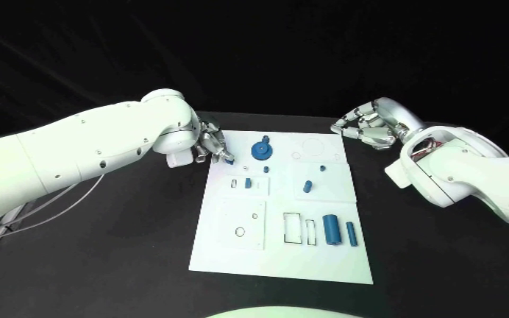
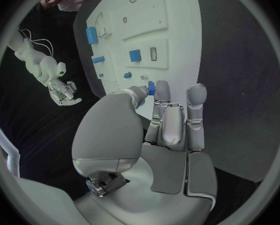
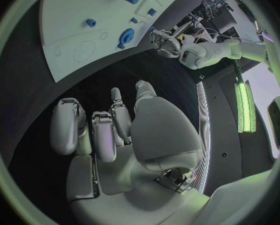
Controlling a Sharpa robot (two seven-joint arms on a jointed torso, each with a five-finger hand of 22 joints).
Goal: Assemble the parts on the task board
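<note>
Board (image 1: 285, 218): white plate lying flat mid-tabletop (image 1: 127, 259).
Parts: blue gear (image 1: 262, 149) at far edge; two blue cylinders (image 1: 340, 230) near right edge.
Left hand (image 1: 207, 145): at board's far left corner, fingers (image 2: 163, 92) pinching a small blue part, just beside gear.
Right hand (image 1: 366, 128): off board's far right corner, fingers (image 3: 65, 127) curled nearly shut, holding nothing.

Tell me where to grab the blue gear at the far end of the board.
Pinch the raised knob of the blue gear from above, probably with the left hand, which hovers just beside it. The gear appears to lie flat on the task board, so its thin toothed rim offers little purchase from the side.
</note>
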